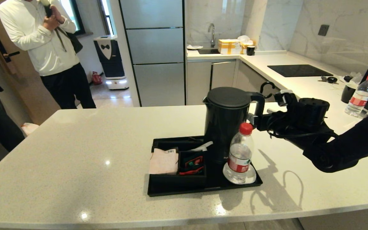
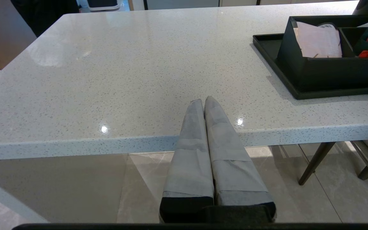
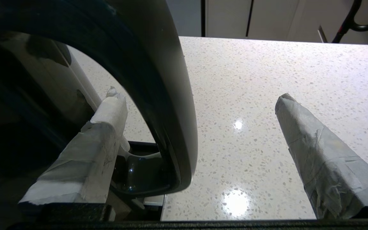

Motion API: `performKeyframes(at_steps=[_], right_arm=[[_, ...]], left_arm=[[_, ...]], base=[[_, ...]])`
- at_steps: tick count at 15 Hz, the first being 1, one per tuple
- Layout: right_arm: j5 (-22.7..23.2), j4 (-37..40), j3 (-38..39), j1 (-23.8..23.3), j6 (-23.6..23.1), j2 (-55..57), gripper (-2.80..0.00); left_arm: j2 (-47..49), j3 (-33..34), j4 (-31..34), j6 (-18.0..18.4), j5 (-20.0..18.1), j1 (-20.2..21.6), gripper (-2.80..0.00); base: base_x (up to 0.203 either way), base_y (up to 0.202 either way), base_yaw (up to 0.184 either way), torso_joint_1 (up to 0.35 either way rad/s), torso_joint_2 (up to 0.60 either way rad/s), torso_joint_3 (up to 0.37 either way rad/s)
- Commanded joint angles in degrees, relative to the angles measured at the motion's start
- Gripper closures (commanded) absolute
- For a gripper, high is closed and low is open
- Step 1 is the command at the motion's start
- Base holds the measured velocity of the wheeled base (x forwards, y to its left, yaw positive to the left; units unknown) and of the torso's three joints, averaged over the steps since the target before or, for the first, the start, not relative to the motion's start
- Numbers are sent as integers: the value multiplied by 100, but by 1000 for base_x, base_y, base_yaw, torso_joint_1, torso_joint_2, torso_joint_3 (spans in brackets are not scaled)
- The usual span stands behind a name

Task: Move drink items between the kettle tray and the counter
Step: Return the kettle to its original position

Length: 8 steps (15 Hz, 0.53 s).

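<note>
Black kettle: stood upright at the back of the black tray on the bench, beside a red-capped water bottle on the white coaster. Right gripper: jaws spread wide astride the kettle's loop handle, one finger inside the loop. Left gripper: jaws closed, empty, at the bench's near edge.

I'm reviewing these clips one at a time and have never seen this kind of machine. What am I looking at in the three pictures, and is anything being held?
It is a two-armed robot at a speckled counter. The wide picture is from its head; the other two are from cameras behind each arm's fingers. On the counter sits a black tray with a kettle, a water bottle and a pink sachet. The right gripper is open, its fingers astride the kettle's handle. The left gripper is shut, empty, parked at the counter's edge.
</note>
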Motion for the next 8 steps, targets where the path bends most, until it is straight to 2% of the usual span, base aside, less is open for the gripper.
performKeyframes(at_steps=[1,8], right_arm=[[-5,-49,126,-46,4,-174,-280],[-1,-61,803,-169,242,-771,-280]], left_arm=[[7,1,2,0,-2,1,0],[7,1,2,0,-2,1,0]], base=[[0,0,0,0,0,0],[0,0,0,0,0,0]])
